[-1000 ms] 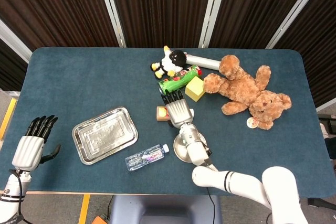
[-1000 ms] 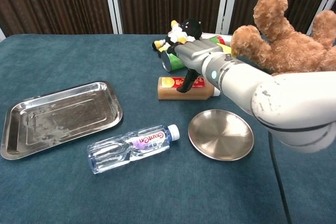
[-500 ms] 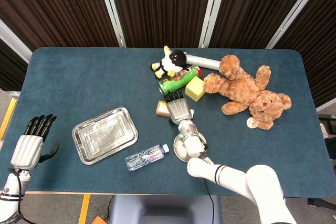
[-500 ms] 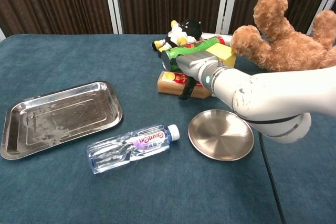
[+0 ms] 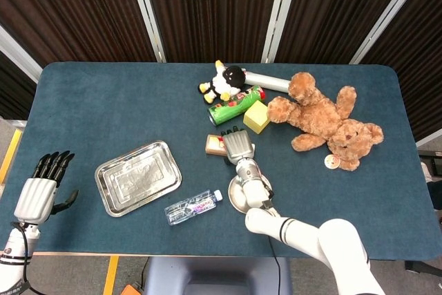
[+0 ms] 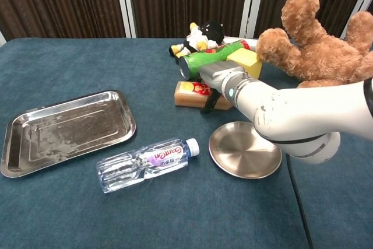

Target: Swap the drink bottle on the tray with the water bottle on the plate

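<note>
Near the middle of the bench [image 5: 103, 101], the right hand [image 5: 238, 146] is laid palm-down over the drink bottle [image 6: 195, 94], which lies on its side just far of the plate [image 6: 245, 148]; in the chest view its thumb is seen hooked down the near side of the bottle and its fingers [image 5: 231, 132] are draped over the far side, so the bottle is taken as gripped, though it rests on the cloth. The plate, a round steel dish, is seen bare, with the right forearm crossing above its right edge. The water bottle [image 6: 145, 164] is found lying on its side on the bench between the tray [image 6: 64, 130] and the plate, touching neither, its white cap turned toward the plate. The tray, a rectangular steel one, sits to the left with nothing on it. At the far left near corner, above the bench top, the left hand [image 5: 43, 191] is held level with its fingers straight and slightly apart, nothing in it. Far of the drink bottle, a green can [image 5: 237, 104] lies on its side beside a yellow block [image 5: 256, 117], with a penguin toy [image 5: 224, 82] behind them and a teddy bear [image 5: 324, 121] sprawled to the right.
</note>
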Robot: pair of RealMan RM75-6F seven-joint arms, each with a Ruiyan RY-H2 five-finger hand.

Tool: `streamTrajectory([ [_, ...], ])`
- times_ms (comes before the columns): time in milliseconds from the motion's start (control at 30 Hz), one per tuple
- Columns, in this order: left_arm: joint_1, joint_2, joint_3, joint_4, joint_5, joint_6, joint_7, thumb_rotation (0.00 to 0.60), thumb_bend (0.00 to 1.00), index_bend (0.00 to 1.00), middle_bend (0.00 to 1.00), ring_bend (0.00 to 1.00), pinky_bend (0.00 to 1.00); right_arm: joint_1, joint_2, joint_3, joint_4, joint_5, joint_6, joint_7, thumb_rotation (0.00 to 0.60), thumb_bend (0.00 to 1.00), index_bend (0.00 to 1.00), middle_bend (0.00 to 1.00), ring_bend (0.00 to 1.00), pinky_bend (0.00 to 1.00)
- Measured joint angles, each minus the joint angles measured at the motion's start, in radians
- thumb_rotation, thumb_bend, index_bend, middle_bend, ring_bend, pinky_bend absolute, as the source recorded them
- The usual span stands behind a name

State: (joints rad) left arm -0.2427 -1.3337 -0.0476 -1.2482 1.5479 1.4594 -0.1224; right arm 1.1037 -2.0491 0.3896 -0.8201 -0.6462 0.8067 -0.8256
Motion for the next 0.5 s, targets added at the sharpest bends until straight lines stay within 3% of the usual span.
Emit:
streamTrajectory([
  [133,-0.001,0.001,-0.001,0.0,-0.001,-0.002,-0.001,0.6,0.36,0.0,0.04,0.0,0.07,0.004,-0.01,-0.002,0.013,-0.015,0.009,0.014,0.6,0.37,0.75,0.7,0.67,0.78],
  [200,-0.001,0.001,0.0,0.001,-0.001,-0.005,-0.003,0.6,0.36,0.0,0.04,0.0,0.07,0.004,-0.015,-0.005,0.021,-0.026,0.02,0.019,0.6,0.38,0.82,0.76,0.74,0.84],
  [333,-0.001,0.003,0.0,-0.002,0.001,-0.003,-0.004,0.6,0.36,0.0,0.04,0.0,0.07,-0.002,-0.014,-0.01,0.01,-0.062,0.054,0.039,0.6,0.38,0.88,0.81,0.79,0.88],
  [500,0.001,0.003,0.003,-0.005,0.01,0.004,-0.001,0.6,0.36,0.0,0.04,0.0,0.07,-0.031,0.034,-0.024,-0.094,-0.102,0.093,0.057,0.6,0.38,0.9,0.82,0.8,0.88],
])
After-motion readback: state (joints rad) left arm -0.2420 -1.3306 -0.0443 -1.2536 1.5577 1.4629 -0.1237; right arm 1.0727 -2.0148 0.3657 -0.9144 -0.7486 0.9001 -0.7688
